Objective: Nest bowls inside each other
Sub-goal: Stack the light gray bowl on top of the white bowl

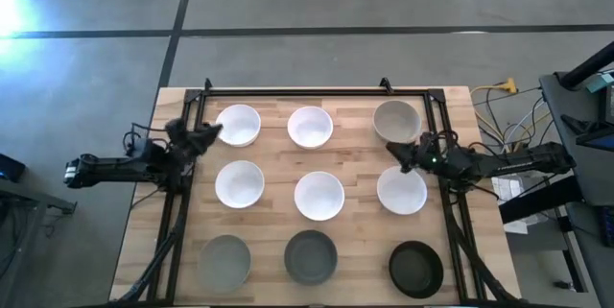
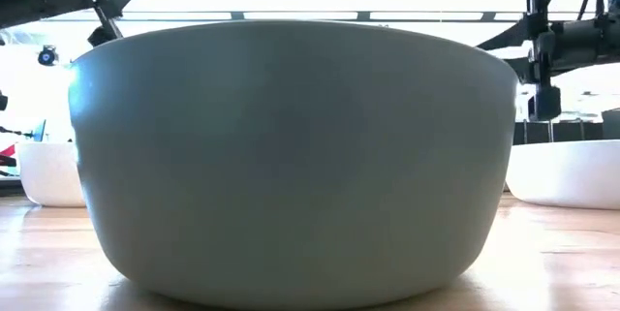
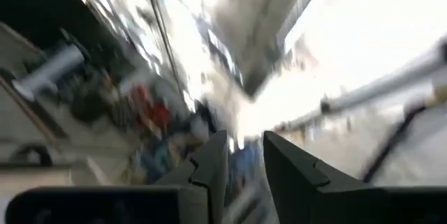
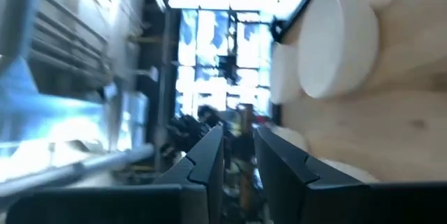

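Nine bowls stand on their bases in three rows on the wooden table [image 1: 278, 159]. The far row holds two white bowls [image 1: 238, 124] [image 1: 310, 127] and a beige-grey bowl [image 1: 396, 119]. Three white bowls [image 1: 239, 184] [image 1: 318, 196] [image 1: 401, 191] make the middle row. In the near row are two grey bowls [image 1: 224, 259] [image 1: 311, 255] and a black bowl [image 1: 416, 268]. My left gripper [image 1: 206, 133] [image 3: 244, 137] hovers beside the far left white bowl, tipped upward, with a narrow empty gap. My right gripper [image 1: 403, 154] [image 4: 239, 130] hovers level between the beige-grey bowl and the white one below it, also narrowly open and empty.
A black metal frame [image 1: 317, 92] runs along the table's far edge and down both sides. In the low view the near middle grey bowl [image 2: 291, 156] fills most of the picture. Cables [image 1: 508, 106] lie off the table's right edge. Bare wood shows between the bowls.
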`<act>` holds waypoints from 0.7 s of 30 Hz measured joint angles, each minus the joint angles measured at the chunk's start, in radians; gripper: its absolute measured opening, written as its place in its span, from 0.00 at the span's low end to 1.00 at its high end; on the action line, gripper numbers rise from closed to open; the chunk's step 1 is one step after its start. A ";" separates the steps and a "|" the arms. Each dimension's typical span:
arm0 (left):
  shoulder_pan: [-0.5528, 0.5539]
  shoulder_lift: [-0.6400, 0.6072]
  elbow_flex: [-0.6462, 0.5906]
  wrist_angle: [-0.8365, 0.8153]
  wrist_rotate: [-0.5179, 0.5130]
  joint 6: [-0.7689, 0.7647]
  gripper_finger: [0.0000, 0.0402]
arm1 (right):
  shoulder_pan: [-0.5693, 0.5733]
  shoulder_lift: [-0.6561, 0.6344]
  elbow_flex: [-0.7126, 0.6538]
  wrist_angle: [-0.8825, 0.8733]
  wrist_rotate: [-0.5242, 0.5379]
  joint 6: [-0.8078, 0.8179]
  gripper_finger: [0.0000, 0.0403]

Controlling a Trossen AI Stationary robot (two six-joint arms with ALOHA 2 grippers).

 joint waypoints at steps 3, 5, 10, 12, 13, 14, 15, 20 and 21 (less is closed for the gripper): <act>0.000 0.003 0.000 0.129 -0.156 -0.008 0.20 | 0.000 0.000 0.000 0.075 0.033 -0.016 0.20; 0.000 0.004 0.000 0.232 -0.219 -0.055 0.20 | 0.000 0.000 0.000 0.134 0.047 -0.022 0.20; 0.000 0.041 0.000 0.472 -0.237 -0.001 0.20 | -0.010 0.000 0.000 0.338 0.067 -0.074 0.20; 0.000 0.065 0.008 0.511 -0.220 0.000 0.20 | -0.020 0.000 0.000 0.406 0.075 -0.150 0.20; 0.000 0.079 0.011 0.516 -0.218 -0.001 0.20 | -0.025 0.000 0.000 0.440 0.077 -0.182 0.20; 0.000 0.095 0.017 0.516 -0.217 -0.002 0.20 | -0.031 0.000 0.000 0.468 0.078 -0.208 0.20; 0.000 0.112 0.026 0.516 -0.216 -0.002 0.20 | -0.039 0.000 0.000 0.491 0.080 -0.227 0.20; 0.000 0.222 0.092 0.518 -0.214 -0.028 0.20 | -0.070 0.002 0.045 0.524 0.104 -0.267 0.20; 0.000 0.245 0.112 0.520 -0.216 -0.052 0.20 | -0.073 0.009 0.068 0.519 0.105 -0.280 0.20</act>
